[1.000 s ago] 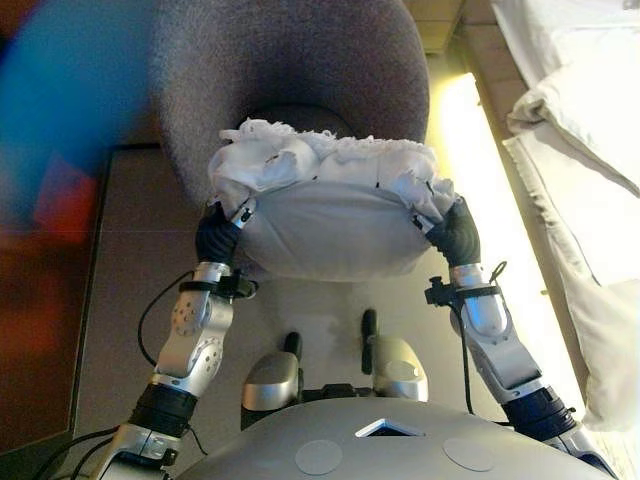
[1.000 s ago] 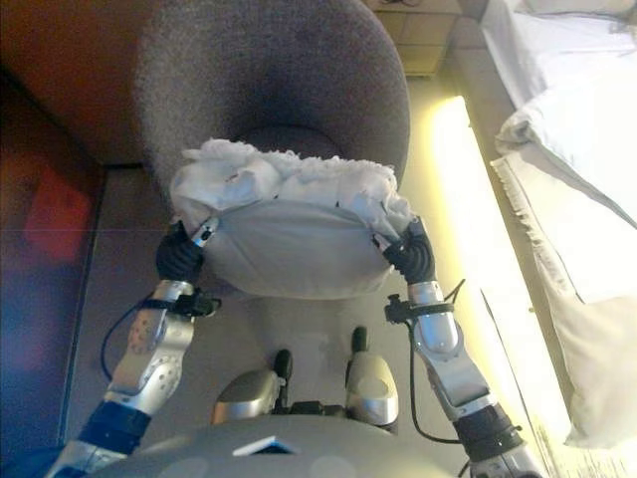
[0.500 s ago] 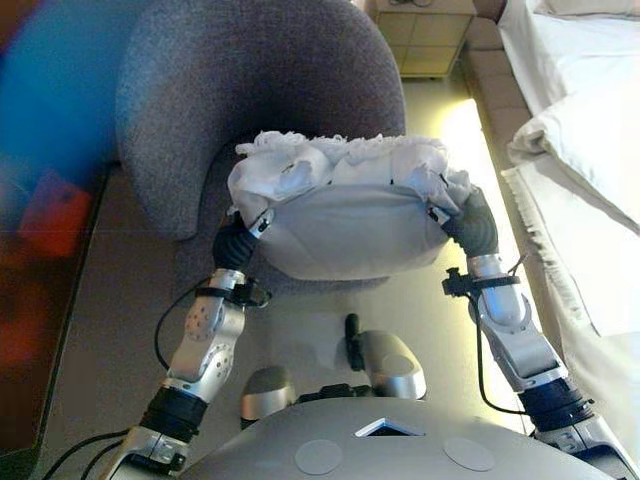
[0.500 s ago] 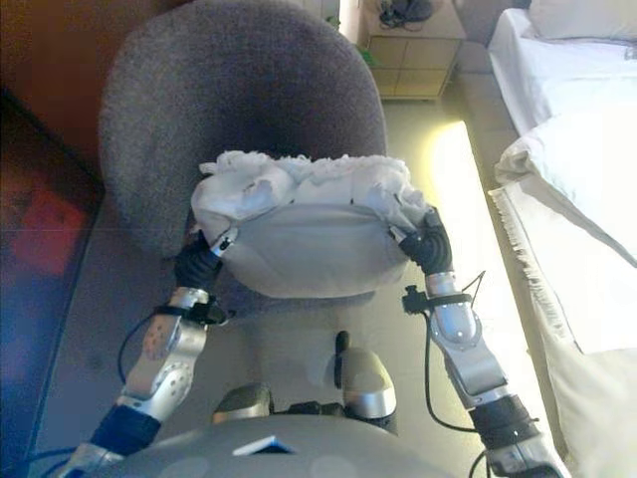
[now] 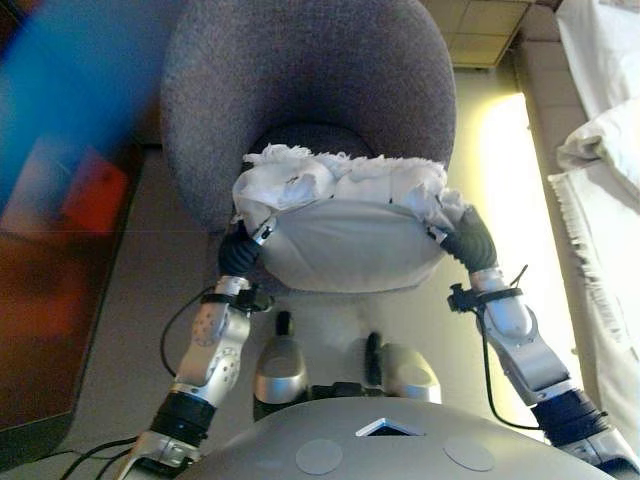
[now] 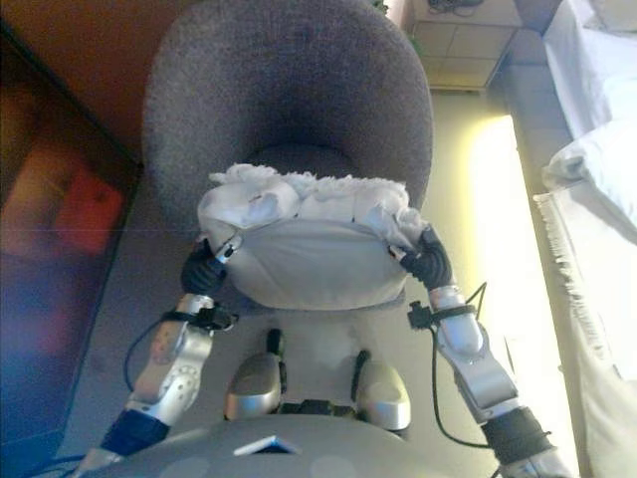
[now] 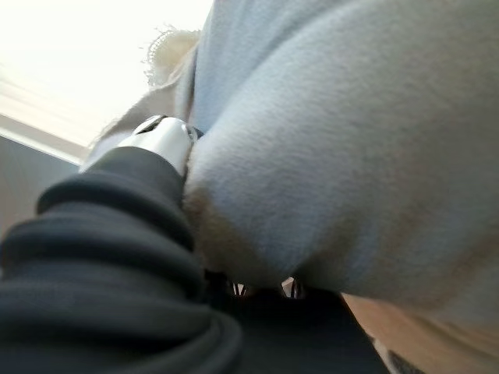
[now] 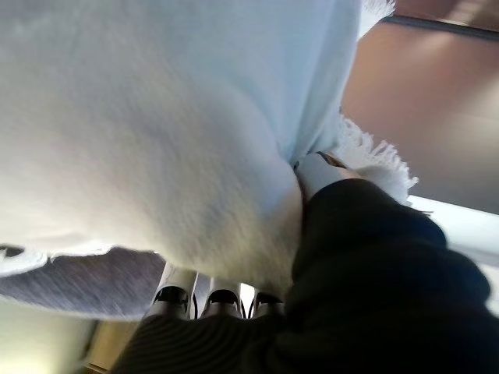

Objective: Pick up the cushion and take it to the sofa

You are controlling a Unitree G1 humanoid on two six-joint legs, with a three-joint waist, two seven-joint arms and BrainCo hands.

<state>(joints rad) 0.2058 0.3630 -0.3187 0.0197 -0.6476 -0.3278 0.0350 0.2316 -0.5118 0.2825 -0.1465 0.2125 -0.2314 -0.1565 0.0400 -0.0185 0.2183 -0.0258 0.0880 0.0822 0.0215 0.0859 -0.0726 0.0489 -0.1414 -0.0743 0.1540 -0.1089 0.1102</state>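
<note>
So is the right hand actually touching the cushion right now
Touching. The right wrist view shows the cushion pressed against the right hand, its fingers underneath and thumb dug into the fabric.

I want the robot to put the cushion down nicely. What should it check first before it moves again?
1. Left hand on the cushion: ok, it holds the cushion's left end.
2. Right hand on the cushion: ok, it holds the right end.
3. Cushion off the floor: ok, it is carried between both hands.
4. Chair straight ahead: ok, it is just past the cushion.
5. Seat free: cannot tell, the cushion hides most of it.
6. Grip firm: cannot tell, the cushion covers most of the fingers in both wrist views.
</note>
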